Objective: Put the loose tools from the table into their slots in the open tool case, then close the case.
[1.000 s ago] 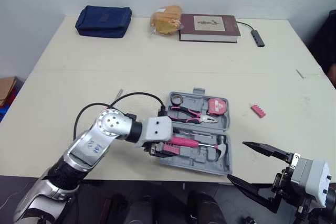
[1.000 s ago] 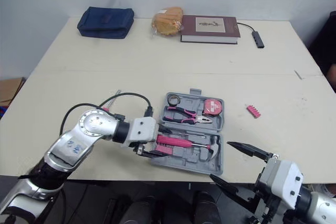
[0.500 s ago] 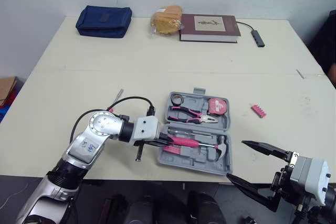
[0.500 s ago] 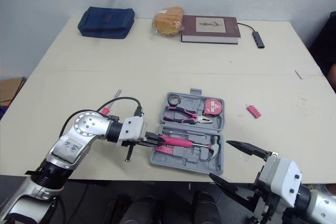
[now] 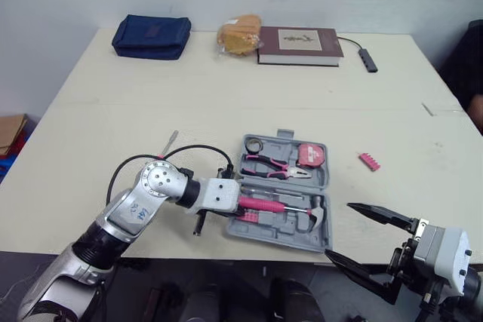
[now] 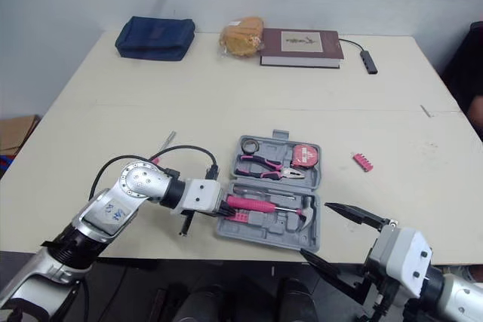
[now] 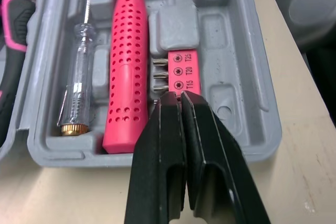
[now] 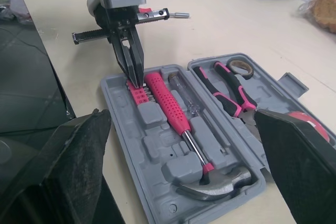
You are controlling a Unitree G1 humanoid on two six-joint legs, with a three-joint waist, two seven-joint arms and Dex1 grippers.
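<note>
1. Trouble first, from the head camera: nothing braces the tool case (image 5: 281, 234) while my left gripper (image 5: 238, 205) bears on its left end, so I reckon it could skate across the table (image 5: 113, 111). My right gripper (image 5: 337, 230) hangs off the case's near right corner, spread wide and empty. Raised carelessly, it could knock that corner. A pink bit strip (image 5: 370, 161) lies loose, well to the right of the case. A thin loose tool (image 5: 172, 139) lies just left of the case, its handle end covered by my left arm, so I cannot name it.

2. Left wrist: the fingers are pressed together with nothing between them. Their tips rest on the red bit holder (image 7: 184, 71), which sits in the case beside the hammer's pink handle (image 7: 126, 61). If the tips snag as I lift, they may drag the holder out. They cover its near edge, so I cannot tell whether it sits flush.

3. Right wrist: the hammer (image 8: 220, 184) lies at the case's right end and the pliers (image 8: 226, 95) lie in the lid half. One of my right gripper's own fingers cuts off the lid's corner by the tape measure. Anything standing proud would, I judge, stop the case latching.
</note>
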